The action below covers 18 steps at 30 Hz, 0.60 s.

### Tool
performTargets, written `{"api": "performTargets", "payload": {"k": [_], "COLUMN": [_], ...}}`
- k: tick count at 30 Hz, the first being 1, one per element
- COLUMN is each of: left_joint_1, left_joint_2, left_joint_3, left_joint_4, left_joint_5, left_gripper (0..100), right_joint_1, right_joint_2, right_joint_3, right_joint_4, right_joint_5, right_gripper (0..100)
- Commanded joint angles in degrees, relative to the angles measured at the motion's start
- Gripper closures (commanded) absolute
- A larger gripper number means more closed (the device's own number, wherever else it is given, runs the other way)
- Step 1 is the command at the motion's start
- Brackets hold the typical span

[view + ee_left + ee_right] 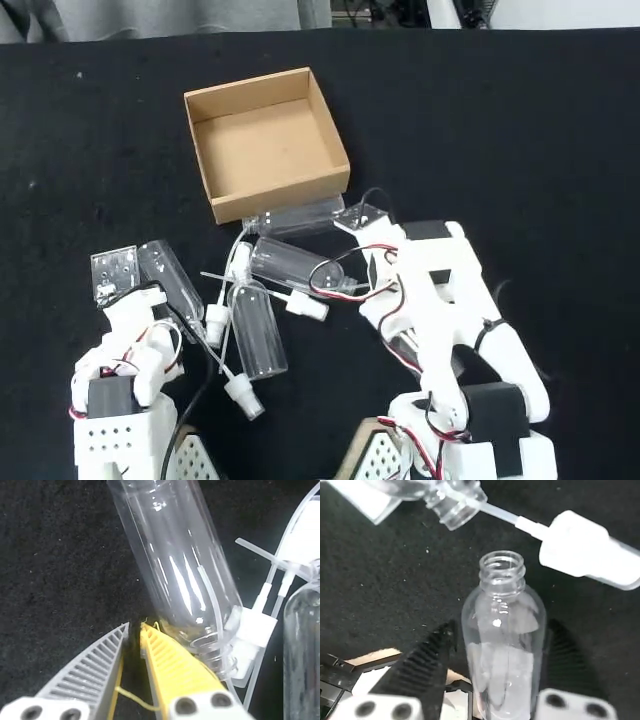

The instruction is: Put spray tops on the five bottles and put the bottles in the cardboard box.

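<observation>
Nearest, at the left: left tool [134,627], fingers pressed together on nothing, tips just beside a clear bottle [185,570] lying on the black table [520,130]. Spray top [250,635] not yet seated on that bottle, dip tube inside. Closed fingers laid along the shoulder, so more likely placed for nudging or bracing than for grasping.

Just right of it: second uncapped bottle [257,335], flat on its side, open neck pointing away from the near edge. Not finished, and not boxed.

At the near right: right tool [500,627], closing around the body of an uncapped bottle [504,605], open neck pointing away from the wrist. Closing low on the body, presumably to leave the threaded mouth free for a top. Just beyond that mouth: loose spray top [585,550], with its tube running into the neck of a further bottle [455,502], not pushed home.

Farther on, amid crossing tubes: middle bottle [295,265] on its side, then far bottle [300,217] lying just beside the box's near wall. Match between the right tool's bottle and this cluster: unclear under the right arm.

Farthest: cardboard box [290,195], open-topped, none of the bottles in it yet. Capping judged under way, boxing not begun.
</observation>
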Motion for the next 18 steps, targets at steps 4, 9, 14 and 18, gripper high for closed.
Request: {"api": "performTargets", "payload": {"k": [4, 9, 14, 18], "left_joint_1": [-0.31, -0.31, -0.31, -0.31], "left_joint_2": [-0.70, -0.70, -0.70, -0.70], "left_joint_3": [0.92, 0.92, 0.92, 0.92], "left_joint_4": [0.79, 0.79, 0.79, 0.79], "left_joint_5": [-0.62, -0.62, -0.62, -0.62], "left_gripper": [97, 97, 97, 97], "right_joint_1": [1.41, 1.41, 1.41, 1.41], "right_joint_2": [0.40, -0.13, -0.13, -0.13], "right_joint_3": [-2.77, -3.30, -6.20, -11.47], "right_joint_4": [-1.23, -0.70, 3.16, 8.97], "right_joint_5": [-0.35, -0.26, -0.18, -0.18], "right_gripper": [89.4, 97.0, 98.7, 98.7]}}
